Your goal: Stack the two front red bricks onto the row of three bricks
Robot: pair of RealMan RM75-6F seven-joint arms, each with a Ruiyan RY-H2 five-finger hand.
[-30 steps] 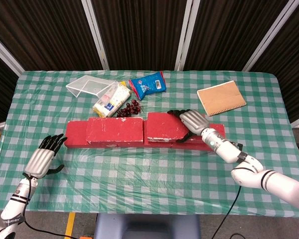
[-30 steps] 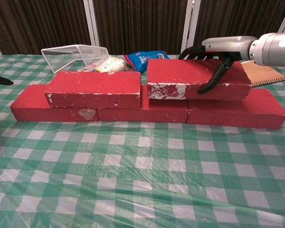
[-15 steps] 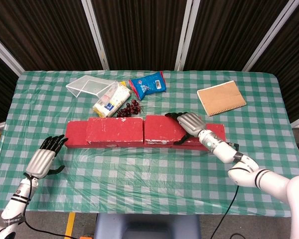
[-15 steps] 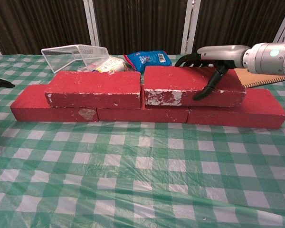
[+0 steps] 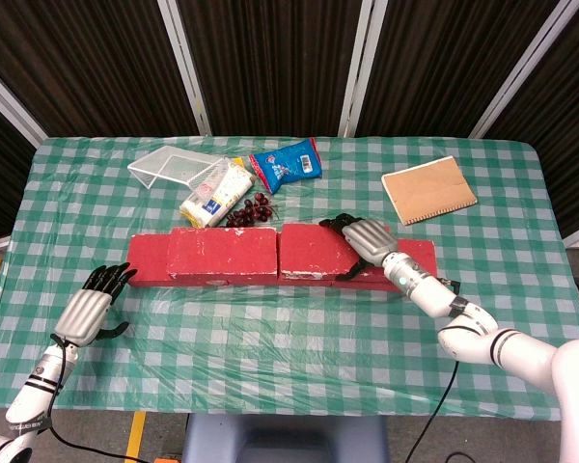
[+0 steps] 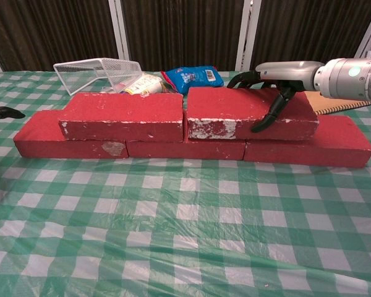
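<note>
Three red bricks form the bottom row (image 5: 147, 273) (image 6: 309, 147) across the middle of the table. Two more red bricks lie on top of it. The upper left brick (image 5: 222, 253) (image 6: 120, 116) sits free. The upper right brick (image 5: 314, 249) (image 6: 232, 111) lies flat beside it, with almost no gap between them. My right hand (image 5: 369, 236) (image 6: 278, 75) grips this brick at its right end, fingers over the back edge and thumb down the front face. My left hand (image 5: 87, 309) hovers open near the table's front left, holding nothing.
Behind the bricks lie a wire basket (image 5: 174, 169) (image 6: 98, 71), a white packet (image 5: 215, 193), a blue snack bag (image 5: 288, 162) (image 6: 195, 77) and dark cherries (image 5: 251, 210). A brown notebook (image 5: 428, 189) lies at the back right.
My right hand has brought the upper right brick down and leftwards, from a tilted, raised pose to flat on the row. My left hand has drifted slightly to the right.
</note>
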